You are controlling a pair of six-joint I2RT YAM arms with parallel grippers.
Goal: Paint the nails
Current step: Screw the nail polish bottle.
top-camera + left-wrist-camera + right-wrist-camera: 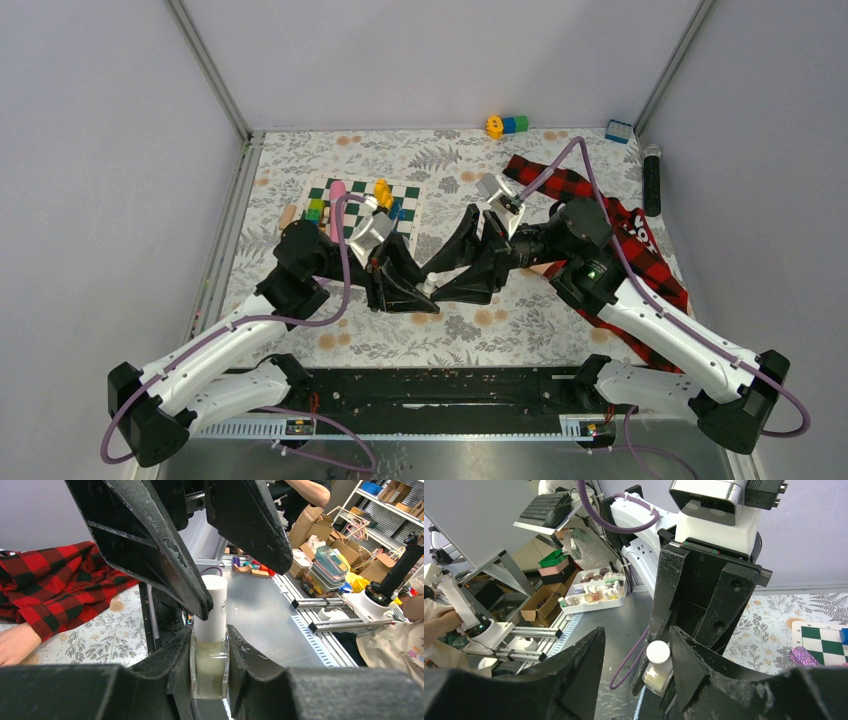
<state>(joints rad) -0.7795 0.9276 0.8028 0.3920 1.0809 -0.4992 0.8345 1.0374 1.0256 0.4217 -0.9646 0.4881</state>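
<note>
1. Nearest the arm bases, above the middle of the flower-patterned counter (pixel 450 340), the left claw (pixel 210 635) is clamped tight on the lower body of a small nail polish bottle (pixel 210 667) and holds it upright.
2. Just above that, the right claw (pixel 636 640) straddles the bottle's white cap (pixel 658 652). Its jaws are parted with a gap showing, at least on one side, so it has no grip on the cap yet.
3. The bottle looks like clear glass with pale polish inside. I'd call it light, smooth, slippery and breakable. Low on the flat sides is the sensible hold, and the round cap wants a firm, square pinch for twisting.
4. Farther back on the right lies the dummy hand (pixel 15 642), coming out of a red-and-black plaid sleeve (pixel 55 585) and flat on the counter.
5. The nails would be at its fingertips, but no view shows them; the right arm covers that spot from above.
6. They are probably hard and tiny, on a light hand that could slide on the cloth. They need a soft brush stroke, not a grab.
7. Beyond, on the left, sits a green-and-white chessboard (pixel 410 205) with toys on it, and a few toy blocks (pixel 507 125) lie at the far edge.
</note>
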